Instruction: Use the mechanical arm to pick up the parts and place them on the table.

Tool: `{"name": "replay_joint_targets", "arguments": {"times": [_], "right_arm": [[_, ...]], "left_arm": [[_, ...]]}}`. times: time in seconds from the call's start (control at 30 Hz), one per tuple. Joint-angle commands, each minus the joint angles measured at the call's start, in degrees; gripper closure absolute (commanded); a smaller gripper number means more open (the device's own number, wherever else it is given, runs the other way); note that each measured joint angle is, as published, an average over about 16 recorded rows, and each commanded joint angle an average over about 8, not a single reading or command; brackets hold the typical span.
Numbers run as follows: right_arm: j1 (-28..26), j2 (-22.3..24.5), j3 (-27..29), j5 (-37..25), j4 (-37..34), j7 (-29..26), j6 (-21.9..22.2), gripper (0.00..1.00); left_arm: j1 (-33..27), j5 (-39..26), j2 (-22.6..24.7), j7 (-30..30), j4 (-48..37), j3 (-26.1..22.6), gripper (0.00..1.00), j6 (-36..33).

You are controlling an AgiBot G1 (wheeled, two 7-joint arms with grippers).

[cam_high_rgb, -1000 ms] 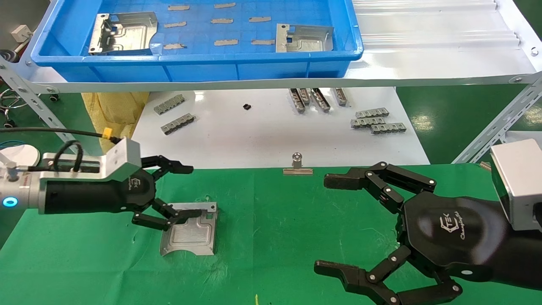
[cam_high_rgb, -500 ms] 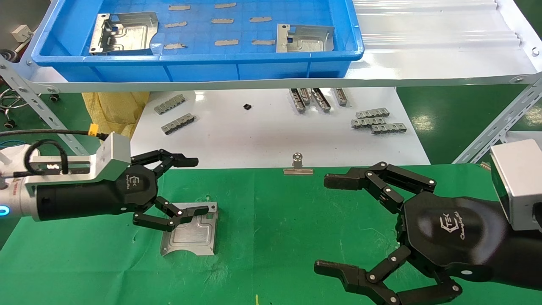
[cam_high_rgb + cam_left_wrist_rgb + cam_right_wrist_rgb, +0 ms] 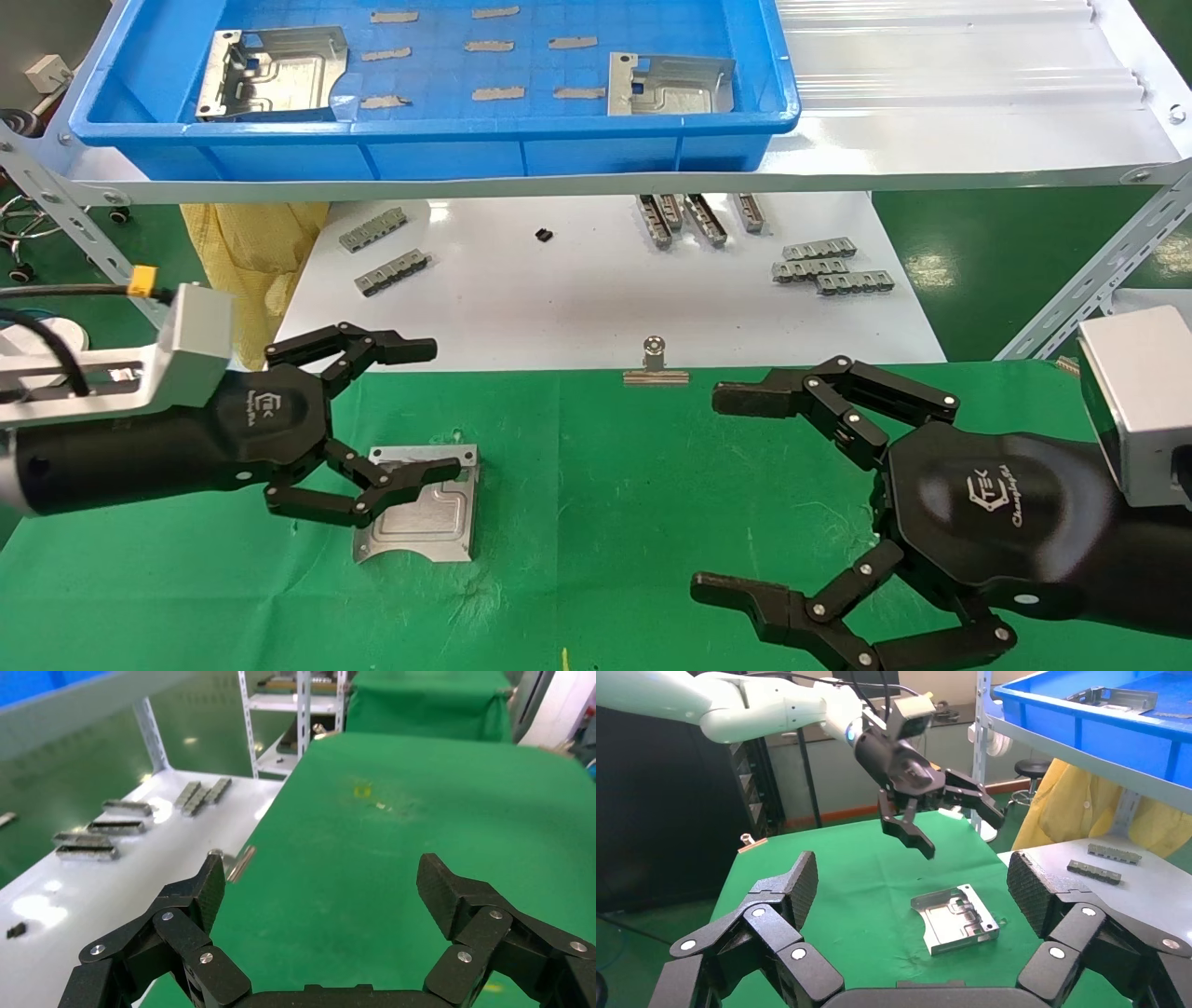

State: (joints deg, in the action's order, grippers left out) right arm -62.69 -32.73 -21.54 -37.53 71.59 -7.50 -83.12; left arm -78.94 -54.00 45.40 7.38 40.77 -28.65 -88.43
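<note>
One silver part [image 3: 419,513] lies flat on the green table [image 3: 596,466], also seen in the right wrist view [image 3: 958,918]. My left gripper [image 3: 438,410] is open and empty, hovering above the part's left side, clear of it; the right wrist view shows it raised over the cloth [image 3: 961,829]. Its own wrist view shows only cloth between its fingers [image 3: 320,874]. Two more parts [image 3: 270,73] [image 3: 666,84] lie in the blue tray [image 3: 447,144] on the upper shelf. My right gripper [image 3: 726,489] is open and empty over the table's right half.
A white board [image 3: 596,289] behind the table carries several small grey slotted bars [image 3: 829,266] [image 3: 382,252]. A binder clip [image 3: 655,363] holds the cloth's far edge. Angled shelf struts [image 3: 1108,270] stand at both sides.
My left gripper has drawn back to the left and up, its fingers staying open; the part stays where it lies. The right arm has not moved.
</note>
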Motion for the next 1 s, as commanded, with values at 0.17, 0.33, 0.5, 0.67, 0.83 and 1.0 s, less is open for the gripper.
{"name": "replay_joint_targets", "arguments": {"times": [0.17, 0.33, 0.5, 0.67, 0.83, 1.0], "right_arm": [[0.0, 0.0, 0.0, 0.0, 0.0, 0.0, 0.0, 0.0], [0.0, 0.0, 0.0, 0.0, 0.0, 0.0, 0.0, 0.0], [0.0, 0.0, 0.0, 0.0, 0.0, 0.0, 0.0, 0.0], [0.0, 0.0, 0.0, 0.0, 0.0, 0.0, 0.0, 0.0], [0.0, 0.0, 0.0, 0.0, 0.0, 0.0, 0.0, 0.0], [0.0, 0.0, 0.0, 0.0, 0.0, 0.0, 0.0, 0.0]], "left_arm": [[3.9, 2.7, -2.3, -4.1, 7.3, 2.8, 0.0, 0.6], [7.1, 5.0, -4.3, -7.4, 13.5, 5.2, 0.0, 1.1], [10.4, 7.2, -6.2, -10.8, 19.5, 7.5, 0.0, 1.6], [13.6, 9.5, -8.1, -14.2, 25.6, 9.9, 0.0, 2.1], [16.5, 11.5, -9.9, -17.2, 31.2, 12.0, 0.0, 2.6], [18.4, 13.0, -11.0, -18.9, 34.8, 13.4, 0.0, 2.9]]}}
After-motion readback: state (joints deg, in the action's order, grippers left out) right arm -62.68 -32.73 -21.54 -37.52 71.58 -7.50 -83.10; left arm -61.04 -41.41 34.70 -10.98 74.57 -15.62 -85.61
